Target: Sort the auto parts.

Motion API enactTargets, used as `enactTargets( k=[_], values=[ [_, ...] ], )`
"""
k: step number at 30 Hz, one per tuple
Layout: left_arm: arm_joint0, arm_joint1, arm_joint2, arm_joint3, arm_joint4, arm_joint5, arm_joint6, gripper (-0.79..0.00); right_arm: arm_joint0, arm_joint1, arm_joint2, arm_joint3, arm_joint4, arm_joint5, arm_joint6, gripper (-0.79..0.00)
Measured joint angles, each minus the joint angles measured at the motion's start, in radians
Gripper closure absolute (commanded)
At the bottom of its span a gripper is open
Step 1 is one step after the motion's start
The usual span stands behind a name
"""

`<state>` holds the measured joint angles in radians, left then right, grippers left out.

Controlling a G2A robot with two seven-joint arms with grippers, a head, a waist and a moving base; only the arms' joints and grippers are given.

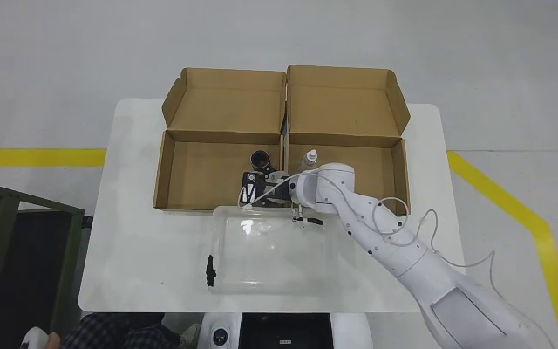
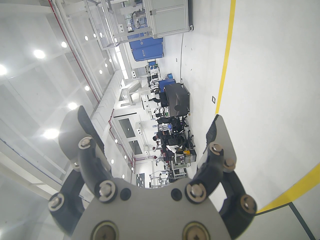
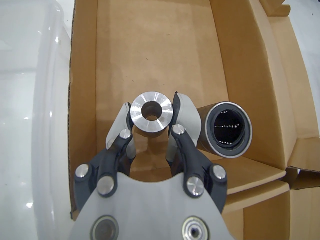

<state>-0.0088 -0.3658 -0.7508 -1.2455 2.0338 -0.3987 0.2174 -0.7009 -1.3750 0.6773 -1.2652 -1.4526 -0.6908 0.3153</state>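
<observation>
Right gripper [image 3: 152,108] is clamped on a short silver metal bushing with a round bore [image 3: 162,109], held over the floor of the left brown cardboard box [image 3: 155,41]. Just beside it, a steel cylindrical linear bearing with a black inner bore [image 3: 228,128] lies in the same box. Left gripper [image 2: 150,121] is spread wide, holding nothing. A clear plastic bin [image 3: 30,76] sits beside the box.
</observation>
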Motion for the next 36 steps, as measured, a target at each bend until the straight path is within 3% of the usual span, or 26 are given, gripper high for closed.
enactTargets(
  k=[4,19,28,36],
  values=[
    [0.000,0.000,0.000,0.000,0.000,0.000,0.000,-0.785,0.000,-0.003,0.003,0.002,0.000,-0.003,0.005,-0.332],
    [0.000,0.000,0.000,0.000,0.000,0.000,0.000,-0.785,-0.011,0.000,0.059,-0.052,0.035,-0.002,-0.004,-0.329],
    [0.000,0.000,0.000,0.000,0.000,0.000,0.000,-0.785,-0.063,0.022,0.156,-0.181,0.092,0.009,0.000,-0.339],
    [0.000,0.000,0.000,0.000,0.000,0.000,0.000,-0.785,-0.187,0.059,0.284,-0.368,0.133,0.010,0.032,-0.366]
  ],
)
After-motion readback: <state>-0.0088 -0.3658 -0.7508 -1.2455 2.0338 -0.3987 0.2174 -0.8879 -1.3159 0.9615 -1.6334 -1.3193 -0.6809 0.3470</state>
